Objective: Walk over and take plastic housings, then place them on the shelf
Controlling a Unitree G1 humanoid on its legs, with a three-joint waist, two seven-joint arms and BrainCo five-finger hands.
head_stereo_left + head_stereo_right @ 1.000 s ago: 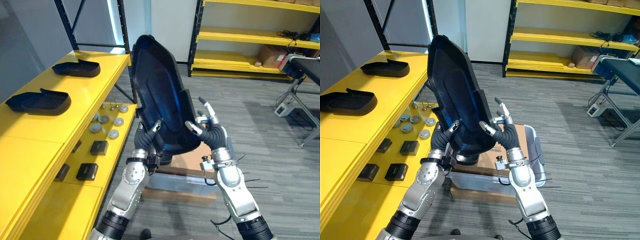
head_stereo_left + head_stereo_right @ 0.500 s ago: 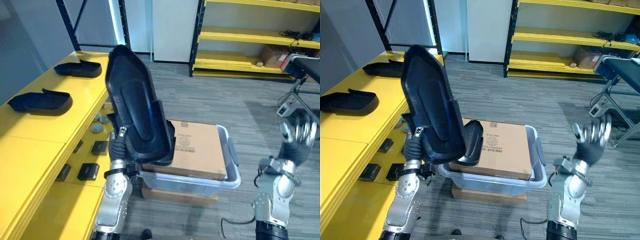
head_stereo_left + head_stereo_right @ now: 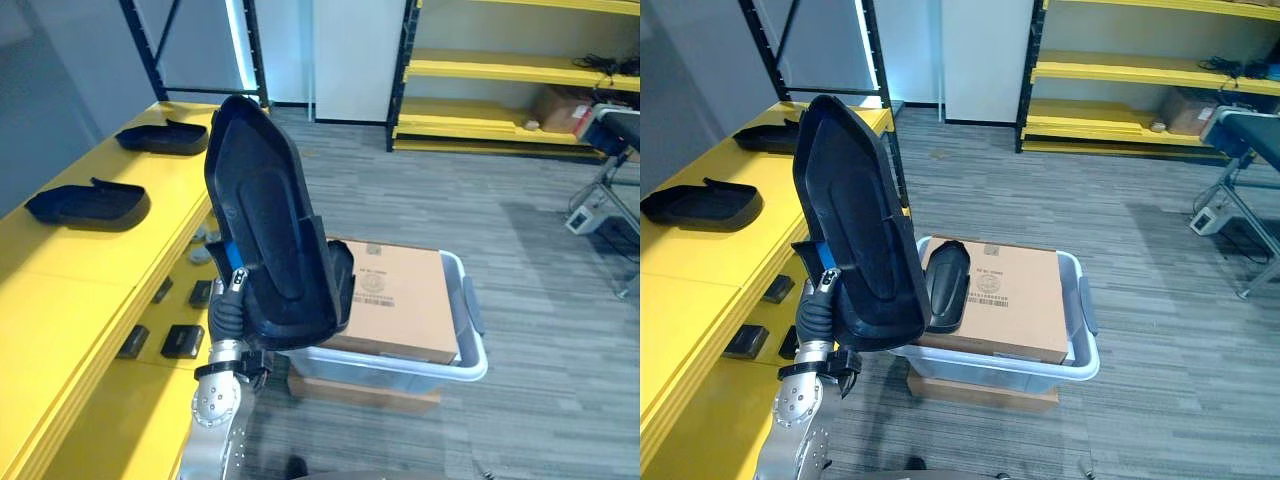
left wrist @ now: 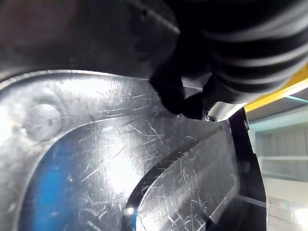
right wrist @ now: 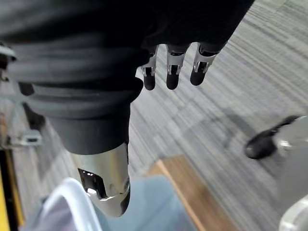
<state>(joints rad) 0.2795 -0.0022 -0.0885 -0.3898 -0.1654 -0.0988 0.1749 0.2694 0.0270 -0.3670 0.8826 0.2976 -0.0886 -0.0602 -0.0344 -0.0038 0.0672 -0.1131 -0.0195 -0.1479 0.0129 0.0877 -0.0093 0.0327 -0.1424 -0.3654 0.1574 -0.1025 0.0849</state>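
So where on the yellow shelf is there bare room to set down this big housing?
The widest bare patch for the held housing is the shelf top on the near side of the nearer housing. A narrower strip lies between it and the far housing. The lower ledge is crowded with small black boxes and round discs.

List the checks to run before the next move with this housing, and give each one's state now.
1. Grip: ok. The left hand has its fingers curled over the edge of the held housing.
2. Housing attitude for placing: not ok. It stands nearly upright beside the shelf edge.
3. Landing spot: ok. There is bare yellow surface nearer than the closest placed housing.
4. Support from the right hand: not ok. It hangs over the floor, fingers straight, holding nothing.
5. Firmness of the one-handed hold: cannot tell.
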